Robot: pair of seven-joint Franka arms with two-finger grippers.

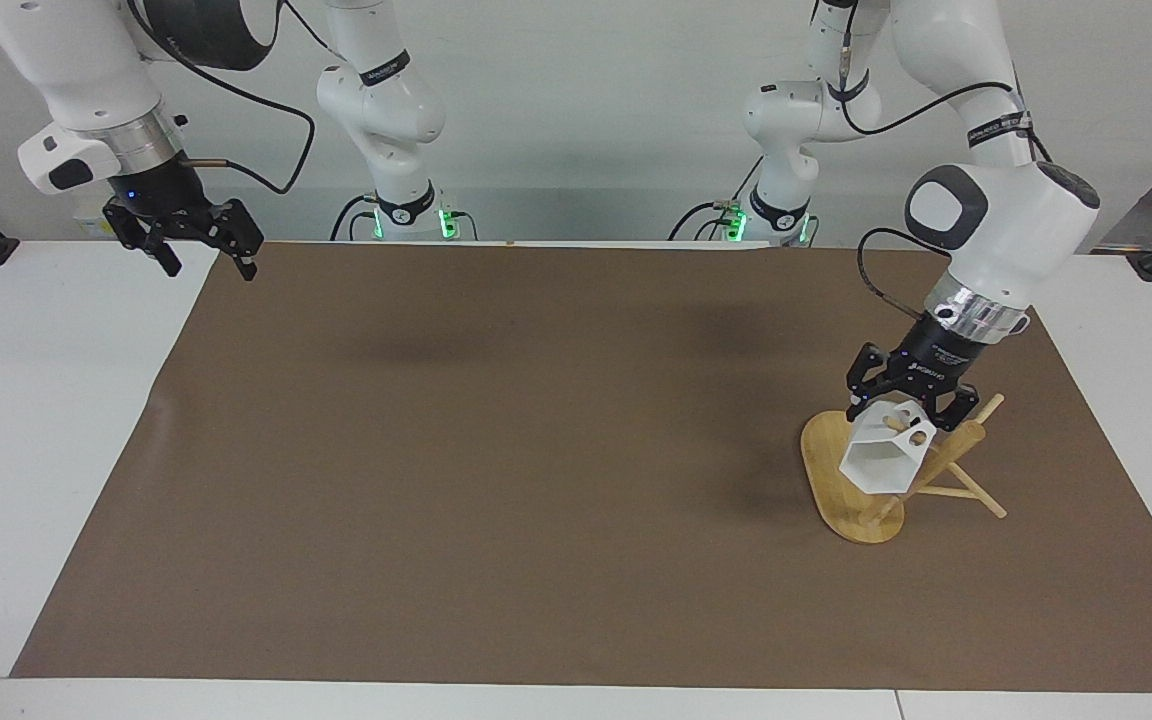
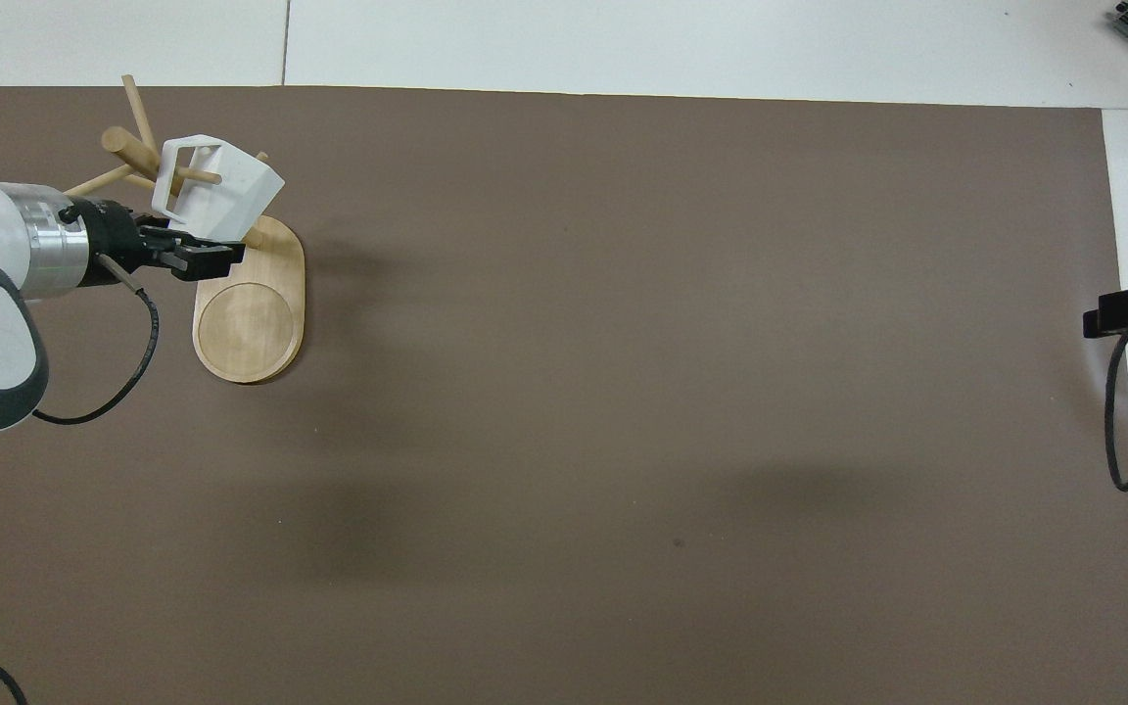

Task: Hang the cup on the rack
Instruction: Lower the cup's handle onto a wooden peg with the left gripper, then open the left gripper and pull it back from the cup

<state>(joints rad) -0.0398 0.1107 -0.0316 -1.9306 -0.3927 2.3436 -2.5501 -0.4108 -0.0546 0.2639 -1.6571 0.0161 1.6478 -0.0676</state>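
— Cup [image 1: 881, 462] placement?
— It is threaded by its handle on a peg of the rack [image 1: 851, 495], tilted, at the left arm's end.
— Grippers?
— Left gripper's [image 1: 904, 403] grip cannot be judged; right gripper [image 1: 198, 252] is held open over the mat's [image 1: 496, 450] corner.

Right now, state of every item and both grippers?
cup: tipped on its side, handle threaded on a peg of the rack, off the table.
rack: standing on its oval base at the left arm's end of the mat.
left gripper: at the cup's handle, over the rack.
right gripper: open, holding nothing, waiting over the mat's edge at the right arm's end.
mat: flat on the table.
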